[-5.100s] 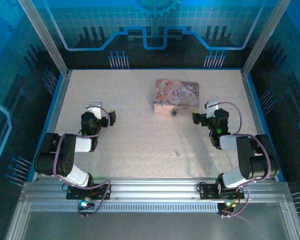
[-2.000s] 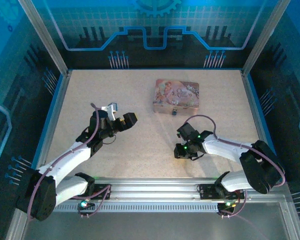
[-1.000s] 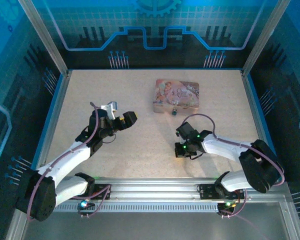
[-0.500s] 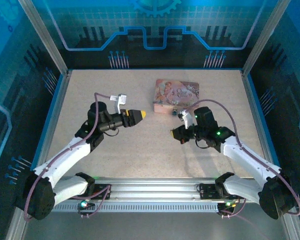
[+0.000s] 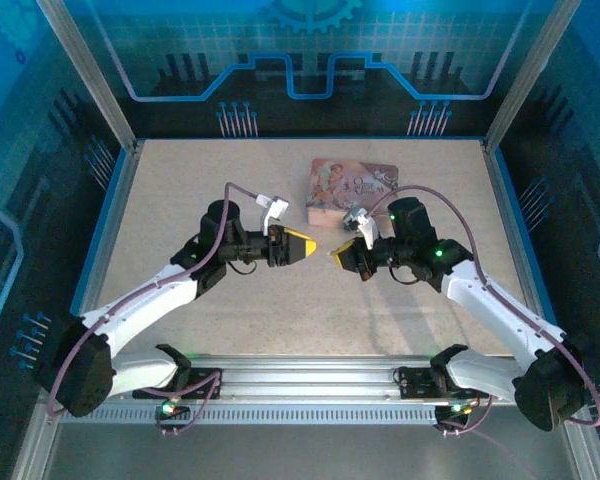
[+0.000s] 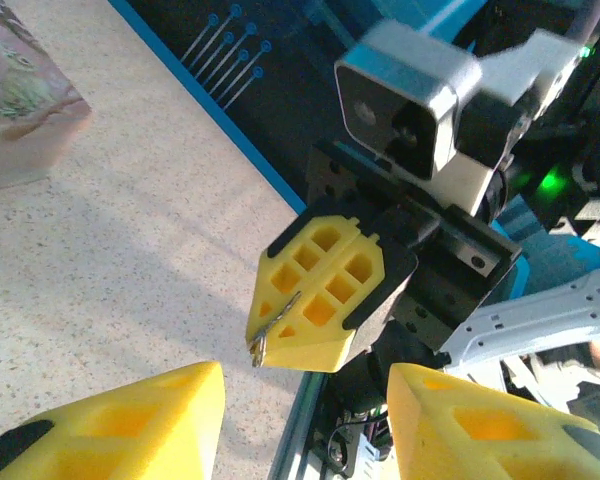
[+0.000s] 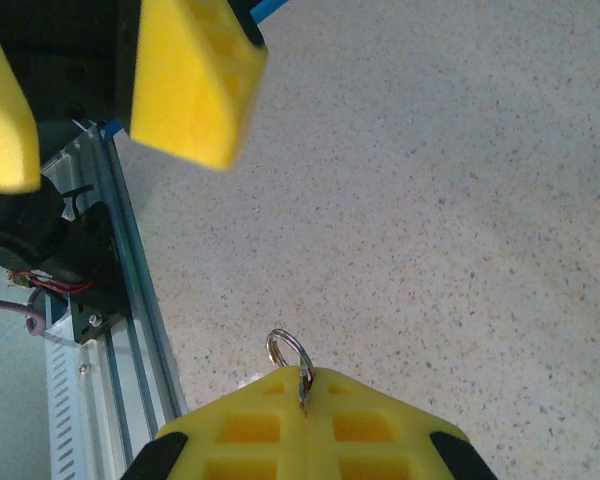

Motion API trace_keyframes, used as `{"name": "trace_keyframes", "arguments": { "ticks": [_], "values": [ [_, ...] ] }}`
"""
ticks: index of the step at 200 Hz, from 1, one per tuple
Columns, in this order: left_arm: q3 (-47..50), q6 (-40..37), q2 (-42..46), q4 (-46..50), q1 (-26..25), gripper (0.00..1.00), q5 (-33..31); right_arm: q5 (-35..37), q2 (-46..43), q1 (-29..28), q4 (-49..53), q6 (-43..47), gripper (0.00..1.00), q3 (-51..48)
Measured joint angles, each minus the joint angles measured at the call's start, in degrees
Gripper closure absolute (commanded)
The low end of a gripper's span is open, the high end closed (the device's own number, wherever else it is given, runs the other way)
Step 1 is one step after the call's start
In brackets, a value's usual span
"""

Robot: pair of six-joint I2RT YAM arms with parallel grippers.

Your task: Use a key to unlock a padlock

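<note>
The right claw (image 5: 340, 257) is pinched tight on the key (image 7: 291, 356), whose ring and a sliver of shank poke out past the yellow tips. A second ago this claw was low over the surface (image 5: 210, 180), well in front of the tin (image 5: 352, 186). It now hangs lifted just in front of the tin's near face, tips turned to the tin's left.

The left claw (image 5: 306, 245) has swung in from far left of the tin to face it tip to tip, near but apart. It has narrowed from wide to a middling gap and holds nothing. Seen from its wrist, the key (image 6: 274, 327) sits just ahead of that gap.

The padlock was seen earlier at the middle of the tin's near face. In the top view the right wrist now covers that spot.

So the key is off the surface and in hand. The facing claws suggest a handover or regrip, probably to free more of the shank. The lock is not yet touched.
</note>
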State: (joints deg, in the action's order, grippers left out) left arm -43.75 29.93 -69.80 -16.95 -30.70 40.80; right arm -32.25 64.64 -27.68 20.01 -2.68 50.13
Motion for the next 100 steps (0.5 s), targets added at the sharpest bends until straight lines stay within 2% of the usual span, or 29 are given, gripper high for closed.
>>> {"name": "trace_keyframes", "arguments": {
  "ticks": [41, 67, 100],
  "values": [
    [-0.81, -1.66, -2.71, 0.79, -2.47, 0.53, 0.20, -0.37, 0.00, -0.39, -0.72, -0.07, 1.00, 0.22],
    [-0.81, -2.14, -3.41, 1.75, -2.80, 0.49, -0.04, 0.28, 0.07, -0.55, -0.46, -0.24, 1.00, 0.24],
    [-0.83, -4.37, -2.80, 4.68, -2.80, 0.47, -3.21, 3.02, 4.31, -0.55, 4.68, -0.31, 1.00, 1.73]
  ]
}}
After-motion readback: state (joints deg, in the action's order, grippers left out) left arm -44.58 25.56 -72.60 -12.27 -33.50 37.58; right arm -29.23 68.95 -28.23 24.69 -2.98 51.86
